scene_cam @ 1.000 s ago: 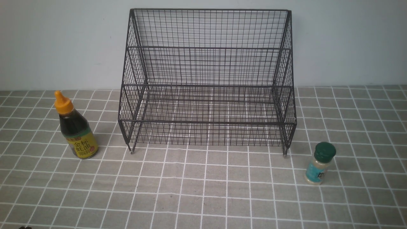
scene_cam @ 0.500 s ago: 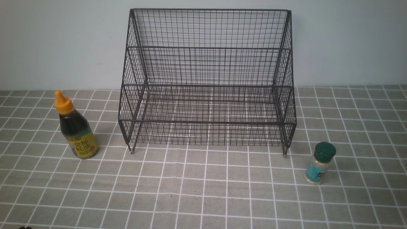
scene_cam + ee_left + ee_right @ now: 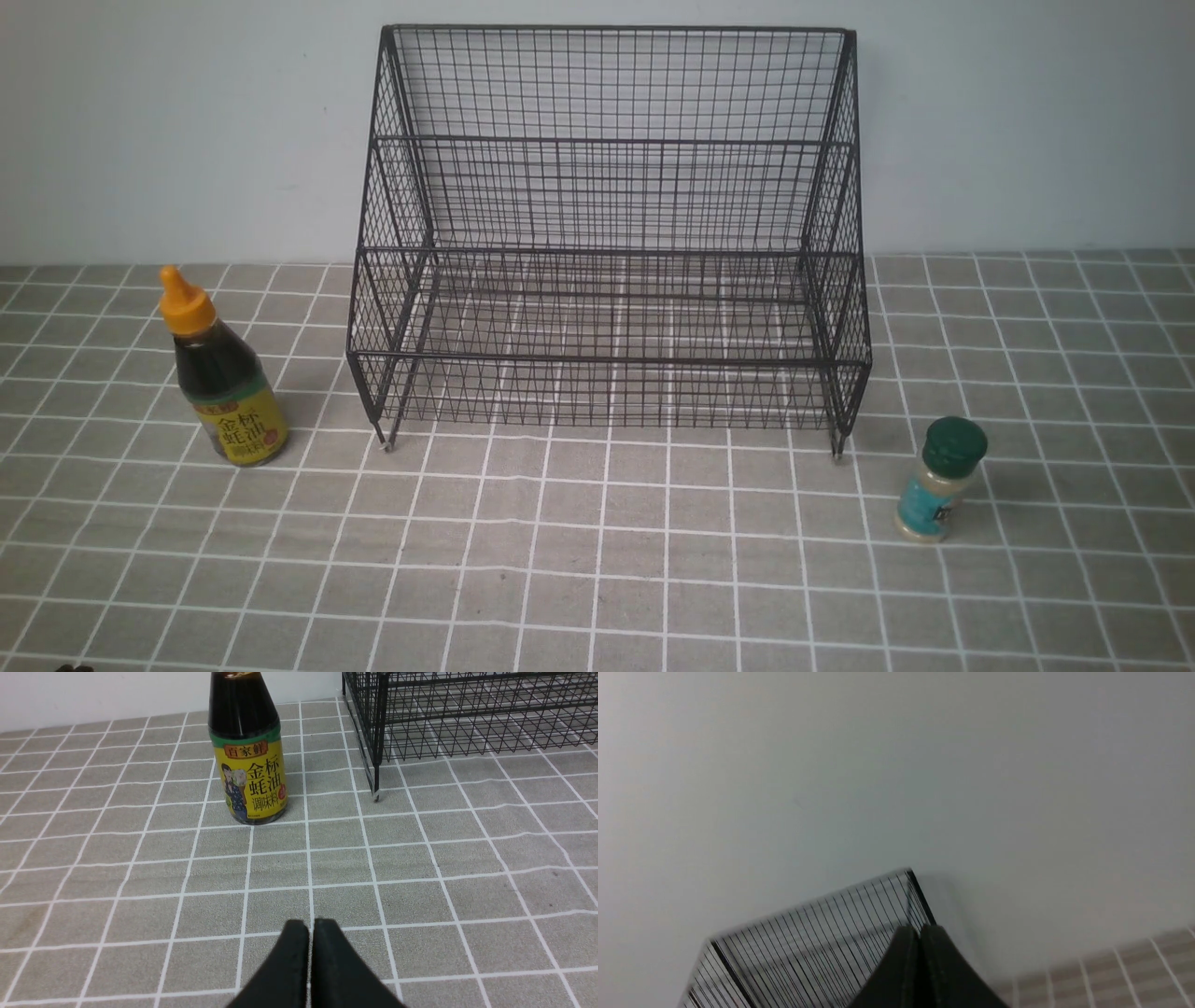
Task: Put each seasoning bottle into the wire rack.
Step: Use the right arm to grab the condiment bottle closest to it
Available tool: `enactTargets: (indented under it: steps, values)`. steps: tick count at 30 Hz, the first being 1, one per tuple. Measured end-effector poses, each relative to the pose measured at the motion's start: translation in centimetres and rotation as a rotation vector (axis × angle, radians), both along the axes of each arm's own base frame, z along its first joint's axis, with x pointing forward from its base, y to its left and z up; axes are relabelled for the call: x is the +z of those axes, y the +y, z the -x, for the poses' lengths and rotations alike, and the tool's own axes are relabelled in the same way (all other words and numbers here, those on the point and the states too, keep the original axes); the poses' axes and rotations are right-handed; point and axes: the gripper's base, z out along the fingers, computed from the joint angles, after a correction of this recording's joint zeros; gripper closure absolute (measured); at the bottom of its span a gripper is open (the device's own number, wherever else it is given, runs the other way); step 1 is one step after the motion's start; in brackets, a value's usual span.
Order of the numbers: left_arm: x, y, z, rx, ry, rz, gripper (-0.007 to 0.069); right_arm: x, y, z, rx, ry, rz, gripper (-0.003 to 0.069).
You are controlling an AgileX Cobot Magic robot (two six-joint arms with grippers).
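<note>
Bottles [image 3: 231, 397] stand well apart, outside the rack's edges [image 3: 609, 358].

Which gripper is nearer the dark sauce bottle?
Left. The left gripper is short of the sauce bottle, on the robot's side, fingers shut. The right gripper is out of the front view; its wrist view shows the rack, no bottle.

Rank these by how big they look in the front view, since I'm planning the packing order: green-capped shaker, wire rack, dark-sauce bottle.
1. Wire rack, by far the largest
2. Dark-sauce bottle
3. Green-capped shaker, the smallest, even though it sits nearer the camera than the bottle
</note>
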Motion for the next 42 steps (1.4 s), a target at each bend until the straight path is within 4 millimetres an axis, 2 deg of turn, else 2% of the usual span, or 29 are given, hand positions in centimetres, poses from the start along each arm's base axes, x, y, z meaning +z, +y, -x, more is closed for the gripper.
enactTargets:
  steps: [1, 2, 3, 5, 6, 8, 11, 15, 16, 18, 20, 24, 29, 30, 31, 34, 37, 42]
  values:
    - [0.0, 0.0, 0.0, 0.0, 0.0, 0.0, 0.063, 1.1, 0.0, -0.7, 0.001, 0.15, 0.067, 0.0673]
    - [0.0, 0.0, 0.0, 0.0, 0.0, 0.0, 0.063, 1.4, 0.0, -0.5, 0.002, 0.161, 0.068, 0.0673]
    - [0.0, 0.0, 0.0, 0.0, 0.0, 0.0, 0.063, 2.3, 0.1, -1.6, 0.023, 0.344, 0.165, 0.0673]
    - [0.0, 0.0, 0.0, 0.0, 0.0, 0.0, 0.063, 2.8, 0.5, -3.8, 0.073, 0.573, 0.282, 0.0673]
    - [0.0, 0.0, 0.0, 0.0, 0.0, 0.0, 0.063, 2.8, 0.6, -4.0, 0.078, 0.594, 0.294, 0.0673]
    - [0.0, 0.0, 0.0, 0.0, 0.0, 0.0, 0.063, 3.1, 1.2, -6.8, 0.144, 0.787, 0.4, 0.0673]
    - [0.0, 0.0, 0.0, 0.0, 0.0, 0.0, 0.063, 3.0, 2.0, -10.7, 0.211, 0.901, 0.468, 0.0673]
    - [0.0, 0.0, 0.0, 0.0, 0.0, 0.0, 0.063, 1.8, 3.3, -15.1, 0.273, 0.968, 0.453, 0.0666]
    - [0.0, 0.0, 0.0, 0.0, 0.0, 0.0, 0.063, 0.8, 3.7, -16.8, 0.292, 1.005, 0.437, 0.0657]
    - [0.0, 0.0, 0.0, 0.0, 0.0, 0.0, 0.063, 0.4, 4.0, -17.6, 0.3, 1.02, 0.427, 0.0649]
    - [0.0, 0.0, 0.0, 0.0, 0.0, 0.0, 0.063, -1.1, 4.5, -19.5, 0.32, 1.077, 0.405, 0.0613]
    - [0.0, 0.0, 0.0, 0.0, 0.0, 0.0, 0.063, -2.9, 5.4, -21.1, 0.351, 1.105, 0.42, 0.0518]
    - [0.0, 0.0, 0.0, 0.0, 0.0, 0.0, 0.063, -4.5, 7.3, -22.8, 0.393, 1.057, 0.469, 0.0328]
    - [0.0, 0.0, 0.0, 0.0, 0.0, 0.0, 0.063, -4.7, 7.4, -22.9, 0.395, 1.058, 0.47, 0.031]
    - [0.0, 0.0, 0.0, 0.0, 0.0, 0.0, 0.063, -5.2, 7.7, -23.5, 0.397, 1.044, 0.474, 0.0242]
    - [0.0, 0.0, 0.0, 0.0, 0.0, 0.0, 0.063, -6.7, 8.0, -24.7, 0.394, 1.046, 0.49, 0.0142]
    - [0.0, 0.0, 0.0, 0.0, 0.0, 0.0, 0.063, -8.5, 8.1, -25.7, 0.389, 1.076, 0.523, 0.0087]
    - [0.0, 0.0, 0.0, 0.0, 0.0, 0.0, 0.063, -10.6, 8.2, -26.5, 0.392, 1.122, 0.554, 0.0099]
